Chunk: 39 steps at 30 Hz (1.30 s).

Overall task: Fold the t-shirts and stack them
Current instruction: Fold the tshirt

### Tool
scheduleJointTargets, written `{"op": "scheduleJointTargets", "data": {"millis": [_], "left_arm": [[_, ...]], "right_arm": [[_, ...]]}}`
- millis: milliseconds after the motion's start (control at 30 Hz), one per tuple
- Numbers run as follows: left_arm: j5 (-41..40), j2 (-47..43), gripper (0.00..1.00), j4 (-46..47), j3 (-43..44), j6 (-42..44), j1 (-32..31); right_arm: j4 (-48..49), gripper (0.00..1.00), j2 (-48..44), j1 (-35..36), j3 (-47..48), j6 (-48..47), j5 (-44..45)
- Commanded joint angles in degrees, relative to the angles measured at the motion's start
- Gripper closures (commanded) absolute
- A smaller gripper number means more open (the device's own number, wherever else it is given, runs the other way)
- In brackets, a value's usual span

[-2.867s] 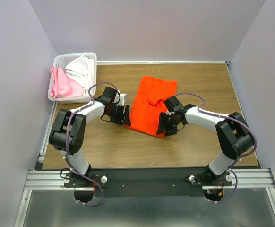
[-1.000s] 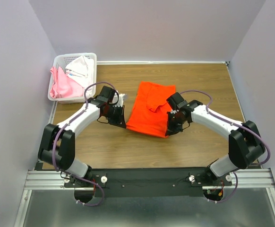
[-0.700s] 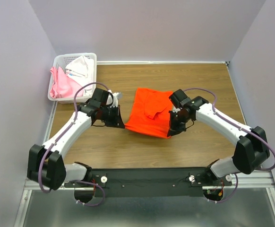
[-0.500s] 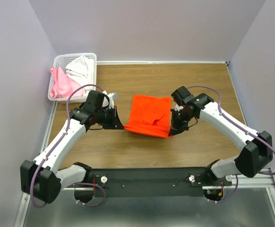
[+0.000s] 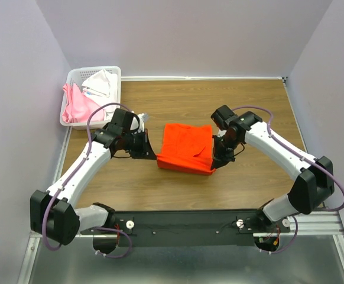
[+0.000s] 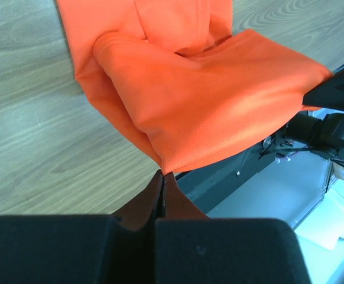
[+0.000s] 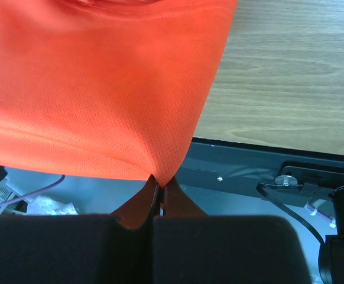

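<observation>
The bright orange t-shirt [image 5: 185,147] hangs doubled over above the middle of the table, held by its two near corners. My left gripper [image 5: 156,157] is shut on the left corner, and in the left wrist view the orange cloth [image 6: 207,106] rises straight from the pinched fingertips [image 6: 162,176]. My right gripper [image 5: 214,165] is shut on the right corner; the right wrist view shows the orange fabric [image 7: 101,89] bunching into its closed tips [image 7: 160,180]. A pale pink t-shirt [image 5: 77,106] and a white t-shirt [image 5: 101,83] lie in the basket.
The white lattice basket [image 5: 72,76] stands at the table's back left corner. Brown wooden tabletop [image 5: 249,100] surrounds the orange shirt. A black rail [image 5: 184,225] with the arm bases runs along the near edge.
Both grippers have lifted the shirt's near corners up off the table, folding the long spread shirt into a shorter doubled rectangle. The right gripper has tightened on its corner.
</observation>
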Motion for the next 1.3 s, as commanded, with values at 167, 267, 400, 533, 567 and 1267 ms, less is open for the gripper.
{"op": "scheduleJointTargets", "data": {"millis": [167, 267, 400, 533, 567, 1267], "left_arm": [[-0.51, 6.61, 1.0, 0.7, 5.8, 2.83, 0.93], [-0.08, 9.24, 1.0, 1.14, 7.12, 3.88, 1.63], [0.01, 13.64, 1.0, 1.23, 9.85, 5.63, 2.68], [0.19, 20.82, 1.0, 1.67, 15.02, 7.3, 3.82], [0.19, 22.42, 1.0, 1.84, 16.17, 7.83, 4.09], [1.77, 58.12, 0.02, 2.72, 48.8, 11.17, 8.84]], "right_arm": [[-2.81, 1.0, 5.36, -3.24, 3.84, -2.89, 3.81], [-2.72, 1.0, 7.46, -5.08, 5.08, -4.38, 3.64], [-2.11, 0.99, 11.33, -8.42, 8.32, -6.58, 3.2], [-1.84, 0.99, 18.09, -10.27, 14.55, -10.0, 2.76], [-1.84, 0.99, 19.5, -10.62, 17.53, -10.53, 2.67], [7.9, 0.0, 45.82, -20.29, 42.92, -25.3, -8.06]]}}
